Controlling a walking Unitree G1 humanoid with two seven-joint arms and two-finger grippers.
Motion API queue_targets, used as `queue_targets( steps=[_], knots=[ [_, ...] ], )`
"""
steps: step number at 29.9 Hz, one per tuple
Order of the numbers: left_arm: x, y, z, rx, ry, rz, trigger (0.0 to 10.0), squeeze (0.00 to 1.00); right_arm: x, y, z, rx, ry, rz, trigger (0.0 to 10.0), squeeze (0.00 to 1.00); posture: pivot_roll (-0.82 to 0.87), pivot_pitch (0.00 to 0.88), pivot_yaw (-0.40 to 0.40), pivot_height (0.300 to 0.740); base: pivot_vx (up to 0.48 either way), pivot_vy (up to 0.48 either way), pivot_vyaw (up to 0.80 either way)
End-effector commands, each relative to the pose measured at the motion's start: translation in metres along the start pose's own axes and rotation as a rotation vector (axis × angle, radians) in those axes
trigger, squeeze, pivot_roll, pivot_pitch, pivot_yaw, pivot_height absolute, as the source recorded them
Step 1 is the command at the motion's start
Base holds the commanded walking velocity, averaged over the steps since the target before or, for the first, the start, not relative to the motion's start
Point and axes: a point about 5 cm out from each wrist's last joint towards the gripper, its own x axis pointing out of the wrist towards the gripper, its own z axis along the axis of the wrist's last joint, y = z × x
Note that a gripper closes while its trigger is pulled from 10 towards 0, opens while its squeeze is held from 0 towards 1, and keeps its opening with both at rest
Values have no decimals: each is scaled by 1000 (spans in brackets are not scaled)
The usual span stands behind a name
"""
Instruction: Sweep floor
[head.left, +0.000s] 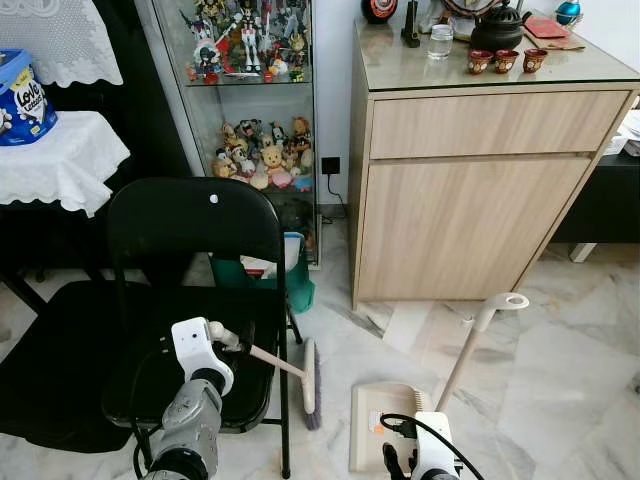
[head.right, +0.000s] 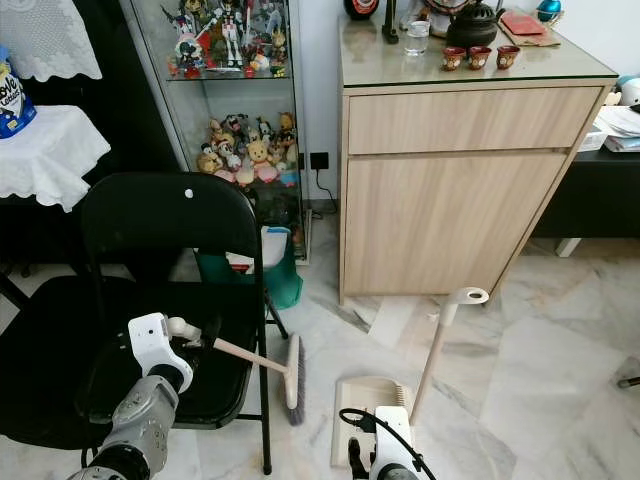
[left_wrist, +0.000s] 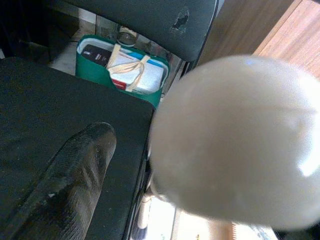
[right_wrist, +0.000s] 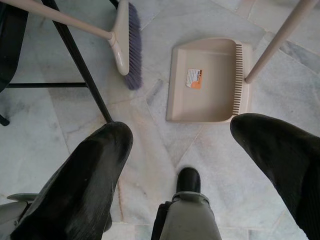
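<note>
While our left gripper is open around the beige-handled broom, its bristles risk snagging the black folding chair's leg beside them; our right gripper hangs released above the beige plastic dustpan.

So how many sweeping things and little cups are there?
Broom: 1
Dustpan: 1
Small cups on the cabinet: 3
Total: 5
</note>
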Motion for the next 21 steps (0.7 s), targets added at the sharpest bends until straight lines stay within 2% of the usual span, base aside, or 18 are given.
queue_targets(
  steps=[1, 2, 4, 5, 7, 9, 10, 11, 12, 13, 21],
  knots=[
    [0, 0, 0, -19, -7, 7, 10000, 0, 0, 2, 0, 5, 3, 2, 10000, 0, -130, 0, 41, 740, 0, 0, 0],
    [1, 0, 0, -18, -8, 5, 10000, 0, 0, 2, 0, 5, 3, 2, 10000, 0, -130, 0, 41, 740, 0, 0, 0],
    [1, -1, 1, -16, -9, 2, 5804, 0, 0, 2, 0, 5, 3, 2, 10000, 0, -130, 0, 41, 740, 0, 0, 0],
    [1, -1, 1, -15, -9, 2, 4549, 0, 0, 2, 0, 6, 3, 2, 10000, 0, -130, 0, 41, 740, 0, 0, 0],
    [1, -1, 1, -13, -9, 2, 4549, 0, 0, 2, 0, 6, 3, 2, 10000, 0, -130, 0, 41, 740, 0, 0, 0],
    [1, 0, 1, -7, -7, 5, 2196, 0, 0, 2, 0, 6, 3, 2, 10000, 0, -131, 0, 40, 740, 0, 0, 0],
    [1, 0, 1, -6, -7, 6, 1765, 0, 0, 2, 0, 6, 4, 2, 10000, 0, -130, 0, 40, 740, 0, 0, 0],
    [1, 0, 0, -6, -7, 6, 1765, 0, 0, 1, 0, 6, 4, 3, 10000, 0, -130, 0, 40, 740, 0, 0, 0],
    [1, 0, 0, -5, -7, 6, 392, 0, 0, 1, 0, 5, 4, 3, 10000, 0, -128, 0, 40, 740, 0, 0, 0],
    [0, 1, 0, -5, -7, 5, 0, 0, 0, 2, 0, 4, 4, 4, 10000, 0, -128, 0, 40, 740, 0, 0, 0],
    [0, 0, -1, -3, -3, 1, 0, 0, 0, 2, 0, 6, 5, 6, 10000, 0, -130, 0, 41, 740, 0, 0, 0]
  ],
)
